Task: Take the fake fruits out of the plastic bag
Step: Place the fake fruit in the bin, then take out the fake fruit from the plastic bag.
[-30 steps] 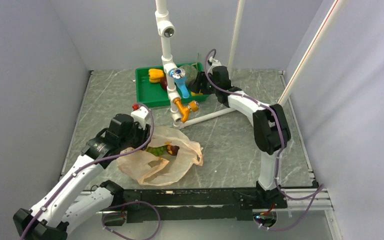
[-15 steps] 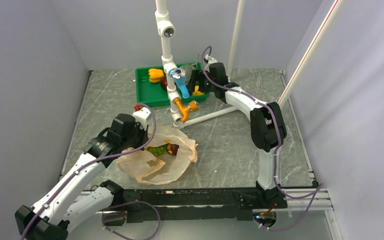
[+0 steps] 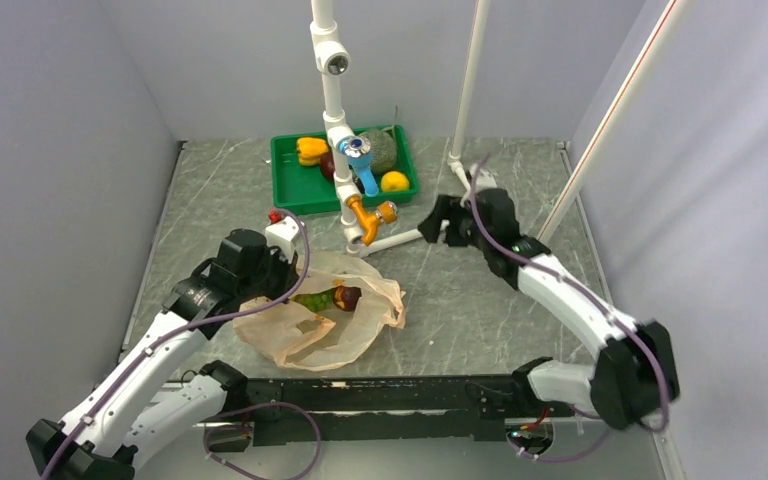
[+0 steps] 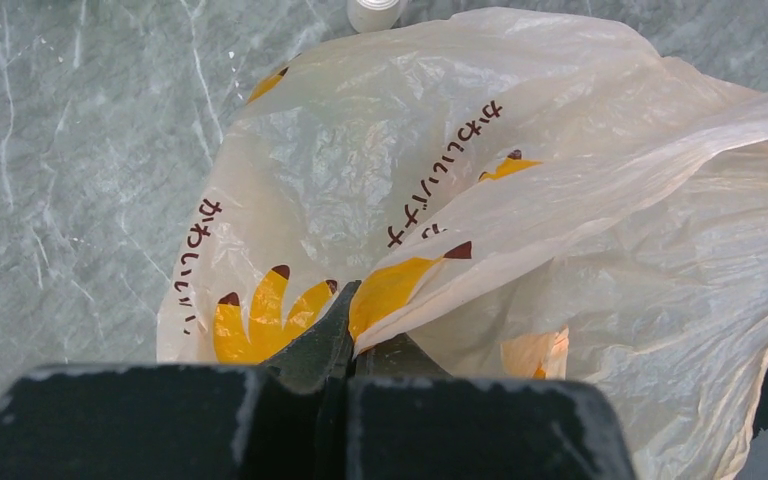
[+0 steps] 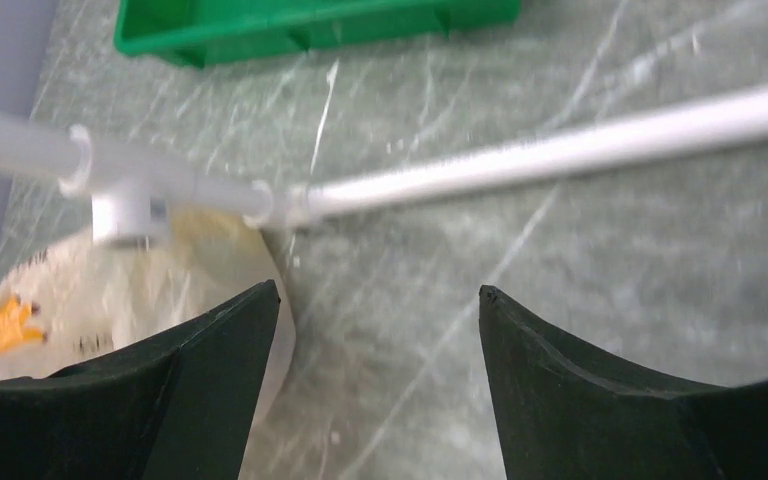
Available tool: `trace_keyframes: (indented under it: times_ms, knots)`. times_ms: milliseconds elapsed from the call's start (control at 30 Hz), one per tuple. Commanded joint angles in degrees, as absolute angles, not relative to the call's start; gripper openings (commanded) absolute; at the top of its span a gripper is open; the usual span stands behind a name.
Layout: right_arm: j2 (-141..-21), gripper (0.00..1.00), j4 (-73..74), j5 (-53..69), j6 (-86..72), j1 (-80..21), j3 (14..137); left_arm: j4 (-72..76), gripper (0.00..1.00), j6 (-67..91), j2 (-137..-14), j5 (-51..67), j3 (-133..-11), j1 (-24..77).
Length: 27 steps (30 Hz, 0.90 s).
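One plastic bag lies lower left of centre on the surface. Two fruits show inside it: a green bunch and a maroon ball. One green tray at upper centre holds four items: pepper, melon, yellow ball and dark red piece. Since a second ago the right gripper has left the tray and hangs open and empty right of centre. The left gripper has clamped shut on the bag's edge.
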<state>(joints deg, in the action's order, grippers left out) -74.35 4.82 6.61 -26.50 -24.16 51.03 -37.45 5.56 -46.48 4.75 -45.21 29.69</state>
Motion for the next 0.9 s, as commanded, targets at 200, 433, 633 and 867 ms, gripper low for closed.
trace_keyframes:
  times_ms: [200, 433, 633, 867]
  knots:
    - [-41.7, 0.78, 10.7, 13.9, -30.1, -32.7, 30.0, -35.2, 0.00, 4.7, -46.7, 9.0, -45.3, 29.5]
    - [-30.4, 0.82, 5.2, 19.2, -29.8, -45.7, 27.7, -35.0, 0.00, 4.9, -45.4, 8.1, -45.0, 29.5]
    - [-32.9, 0.84, 5.7, 19.5, -25.8, -50.6, 35.9, -35.2, 0.00, 4.9, -45.5, 7.7, -44.9, 29.6]
    - [-43.3, 0.84, -3.2, 16.8, -21.1, -58.9, 40.7, -35.5, 0.00, 5.2, -48.7, 6.5, -44.9, 29.6]
